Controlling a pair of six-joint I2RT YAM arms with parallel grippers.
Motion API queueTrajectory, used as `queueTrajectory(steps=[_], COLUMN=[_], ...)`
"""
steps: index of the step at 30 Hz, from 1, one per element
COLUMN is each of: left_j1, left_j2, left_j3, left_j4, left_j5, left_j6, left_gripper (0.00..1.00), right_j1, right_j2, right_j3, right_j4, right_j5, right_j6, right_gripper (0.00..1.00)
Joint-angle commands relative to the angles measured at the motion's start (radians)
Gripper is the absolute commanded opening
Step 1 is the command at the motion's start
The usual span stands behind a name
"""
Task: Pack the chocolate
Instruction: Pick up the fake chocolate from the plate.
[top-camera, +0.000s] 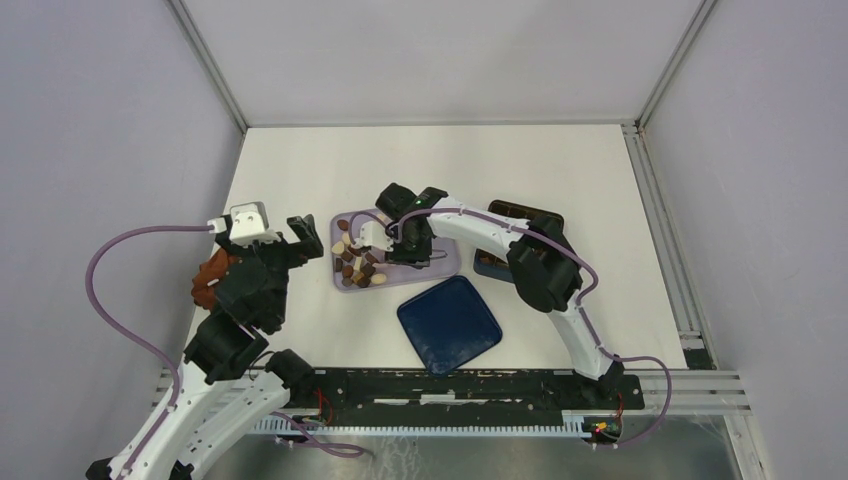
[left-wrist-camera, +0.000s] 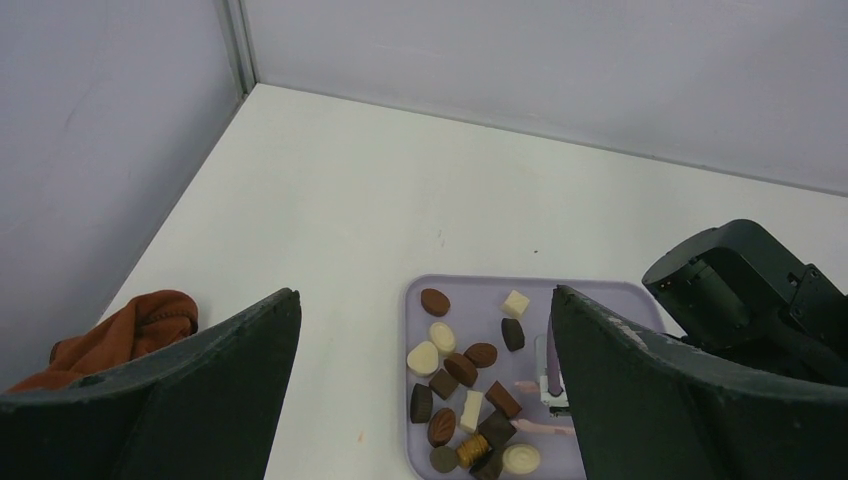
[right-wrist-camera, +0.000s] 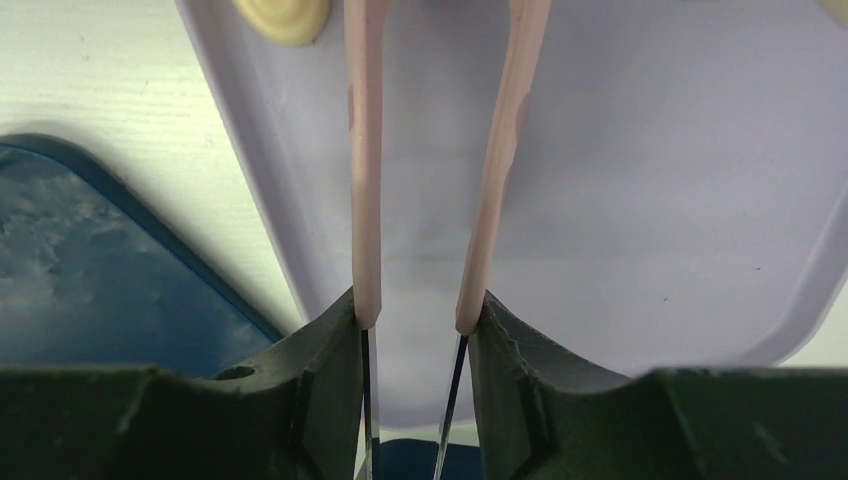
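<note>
The chocolate (top-camera: 355, 262) is a scatter of dark brown, mid brown and cream pieces on the left half of a lavender tray (top-camera: 445, 268). The left wrist view shows these pieces (left-wrist-camera: 465, 370) on the tray (left-wrist-camera: 470, 283). My right gripper (top-camera: 388, 240) is shut on the pink tongs (right-wrist-camera: 365, 150), low over the tray (right-wrist-camera: 620, 200). The tong arms stand apart, their tips (left-wrist-camera: 527, 386) empty beside the pieces. One cream piece (right-wrist-camera: 282, 15) lies just left of the arms. My left gripper (left-wrist-camera: 425, 330) hangs open and empty over the table, left of the tray (top-camera: 298, 243).
A reddish-brown cloth (top-camera: 210, 280) lies at the left table edge, under my left arm. A dark blue lid (top-camera: 448, 323) sits in front of the tray. A dark box (top-camera: 510, 213) stands to the tray's right, partly hidden by my right arm.
</note>
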Motion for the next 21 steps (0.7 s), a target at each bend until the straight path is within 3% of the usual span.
queueTrajectory(steps=[1, 13, 21], left_j1=[0.007, 0.011, 0.017], left_j2=[-0.001, 0.001, 0.004], left_j3=[-0.004, -0.005, -0.005], left_j4=[0.02, 0.02, 0.022], left_j5=[0.006, 0.009, 0.014], left_j6=[0.043, 0.042, 0.043], left_gripper=[0.99, 0.99, 0.99], right_j1=[0.007, 0.003, -0.002], right_j2=[0.033, 0.074, 0.091], right_j3=[0.073, 0.134, 0.17], right_j4=[-0.007, 0.008, -0.011], right_j5=[0.023, 0.099, 0.041], right_j6=[0.02, 0.051, 0.054], right_gripper=[0.44, 0.45, 0.44])
